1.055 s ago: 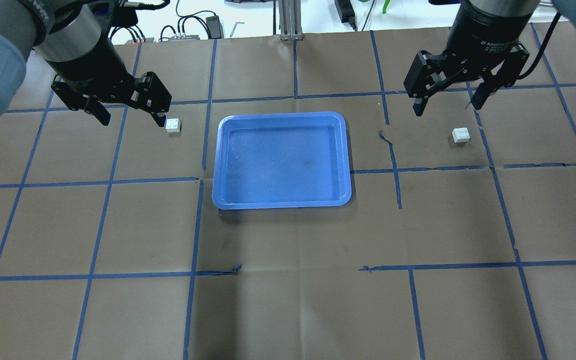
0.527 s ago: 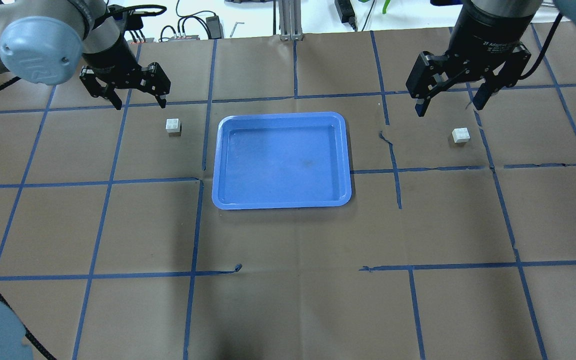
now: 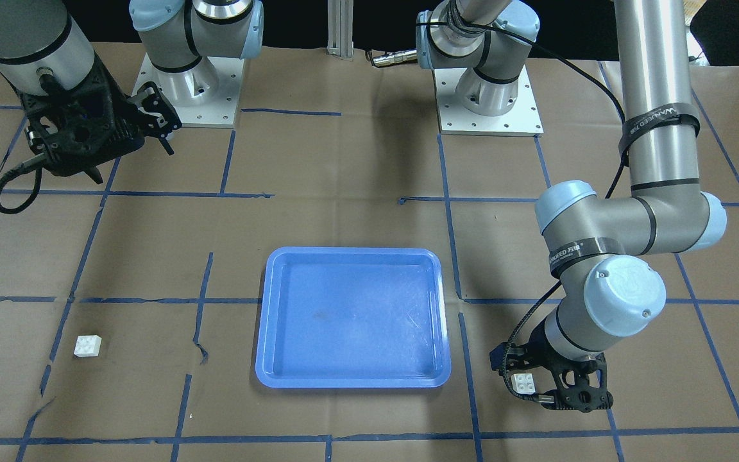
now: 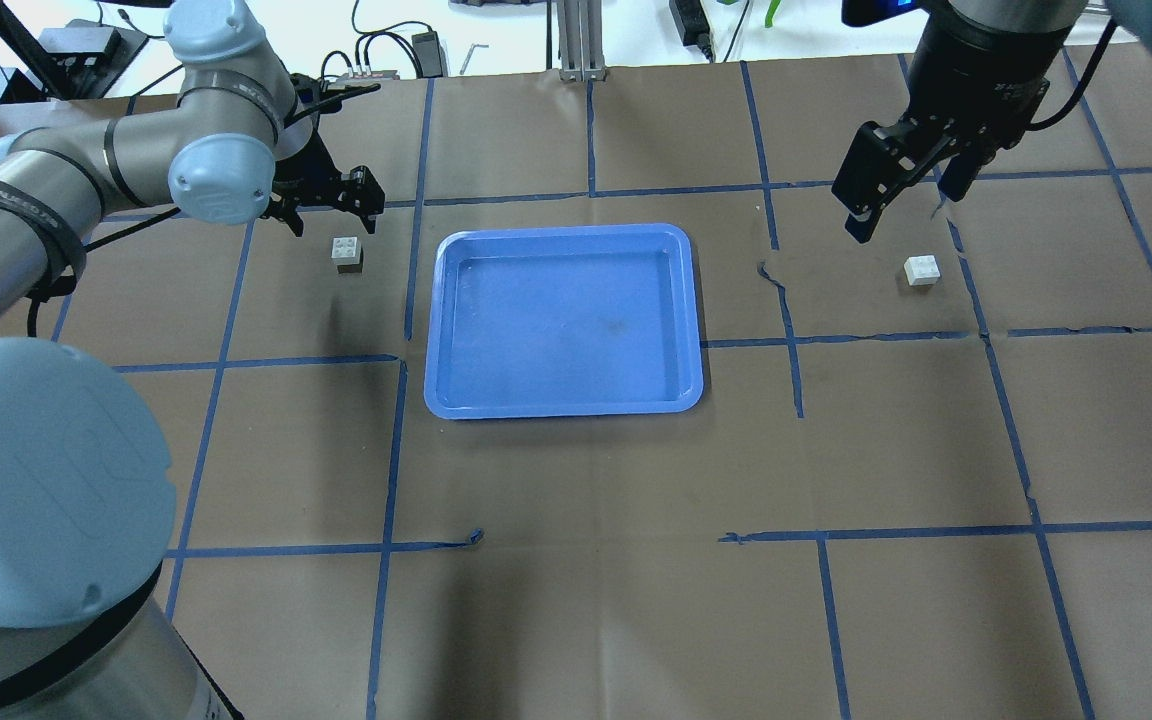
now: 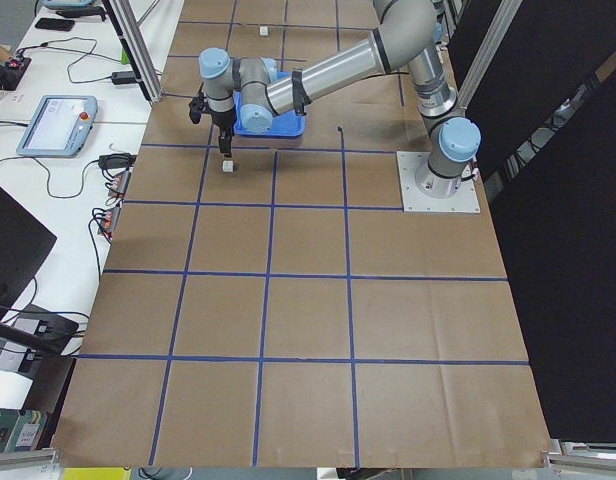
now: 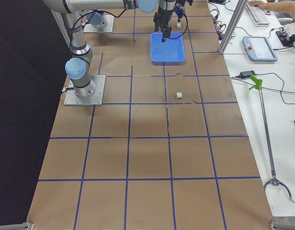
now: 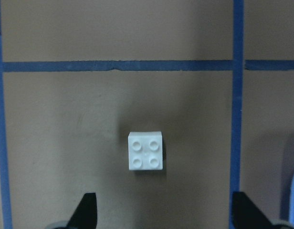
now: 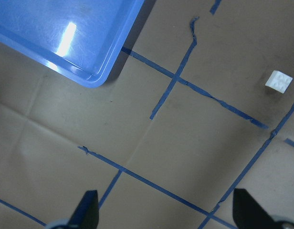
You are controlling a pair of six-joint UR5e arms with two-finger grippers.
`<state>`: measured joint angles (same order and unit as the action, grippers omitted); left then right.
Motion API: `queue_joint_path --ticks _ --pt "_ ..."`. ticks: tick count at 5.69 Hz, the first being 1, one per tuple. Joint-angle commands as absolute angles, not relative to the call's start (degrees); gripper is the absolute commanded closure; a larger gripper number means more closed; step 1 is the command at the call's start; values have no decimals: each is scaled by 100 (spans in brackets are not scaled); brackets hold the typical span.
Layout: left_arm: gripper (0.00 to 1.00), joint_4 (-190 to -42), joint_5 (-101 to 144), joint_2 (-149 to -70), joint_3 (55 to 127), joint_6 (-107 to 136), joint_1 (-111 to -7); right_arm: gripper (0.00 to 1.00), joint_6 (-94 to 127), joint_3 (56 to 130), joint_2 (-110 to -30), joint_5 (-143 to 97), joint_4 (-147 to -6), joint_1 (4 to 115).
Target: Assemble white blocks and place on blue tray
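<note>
Toward the operators' edge of the tabletop point(image 4: 586, 600), the blue tray point(image 4: 561, 320) sits empty between the two white blocks. Both are studs up and apart from it: the left white block point(image 7: 146, 151) lies on the left-edge side, the right white block point(image 4: 921, 270) on the right-edge side. Left gripper point(image 7: 166, 212) hangs low over its block, jaws spread wide, block roughly centred between the finger lines and untouched. This reads as a pre-grasp line-up, squared to the block's sides. Right gripper point(image 8: 166, 212) is likewise released and holds nothing, high and off to the side of its block; not yet aligned. Nothing assembled, nothing on the tray. Surface: brown paper, creased and torn in spots, gridded with blue tape point(image 4: 276, 549). Room: cables point(image 4: 376, 45) past the operators' edge, a teach pendant point(image 6: 260, 48) on a white side bench, black panels point(image 5: 568, 200) along the robot's edge.
</note>
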<state>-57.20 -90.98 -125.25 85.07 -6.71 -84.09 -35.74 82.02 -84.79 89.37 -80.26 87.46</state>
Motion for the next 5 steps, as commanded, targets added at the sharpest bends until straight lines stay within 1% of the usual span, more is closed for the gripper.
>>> queue_joint_path --ticks 1,2,3,4,5 --pt "1 -5449 -9105 -12857 8534 -957 -8402 0 -6364 8200 -8298 8912 -8095 8065" --pt "12 -5371 -9105 -12911 8534 -958 -8402 0 -7999 8200 -8132 8869 -8225 7564" --pt "56 -5370 -9105 -12902 8525 -993 -8394 0 -9538 8209 -7843 8833 -8783 7211" --pt "84 -5370 -9114 -12902 8525 -1028 -8394 0 -10763 8209 -7457 8537 -9163 6876" --pt "100 -5370 -9114 -12902 8491 -1054 -8385 0 -11567 8209 -7053 7777 -9384 6455"
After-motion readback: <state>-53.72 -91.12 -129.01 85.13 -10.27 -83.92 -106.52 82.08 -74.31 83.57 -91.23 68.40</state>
